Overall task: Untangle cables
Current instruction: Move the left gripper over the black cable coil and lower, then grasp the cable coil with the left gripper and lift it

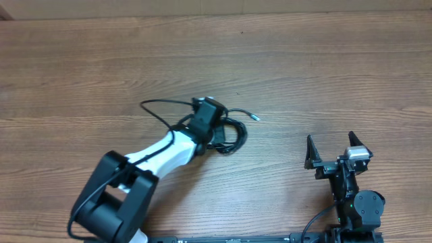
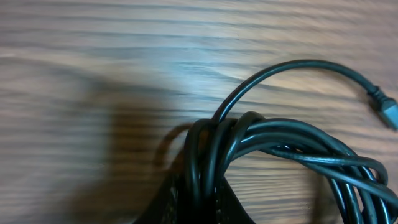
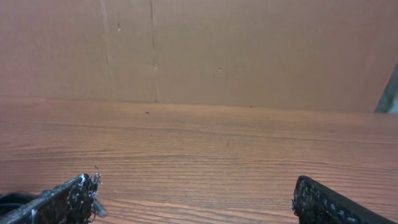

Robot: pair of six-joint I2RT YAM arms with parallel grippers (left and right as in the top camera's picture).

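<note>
Cables: the cables (image 1: 229,135) are thin black cords, round in section, with a smooth, slightly glossy skin. They lie on the counter wound into a loose, knotted oval bundle of several overlapping loops.
Close view of the bundle: in the left wrist view the cables (image 2: 280,149) run side by side as curved strands, and at one end they fold over one another in a tight bend.
Loose strand: one single cord (image 1: 158,104) leaves the bundle on its far side and arcs out in a thin open curve over the wood.
Plug tip: a small silvery-white plug end (image 1: 255,117) sticks out just beyond the bundle's far right edge. Seen from the left wrist it is a blurred, blocky grey tip (image 2: 385,109) at the end of one arching strand.
Left gripper: the left gripper (image 1: 206,121), black on a white arm, sits directly over the bundle's left end. Its jaws are closed on the cables, pinching the tight bend of strands.
Right gripper: the right gripper (image 1: 332,152) stands well apart from the bundle, to its right and nearer the robot's base. Its jaws are spread wide with nothing between them, and the dark pads (image 3: 62,202) look rough and frayed.
Counter: the counter (image 1: 304,67) under the bundle is brown wood with long, streaky grain and a matte surface.
</note>
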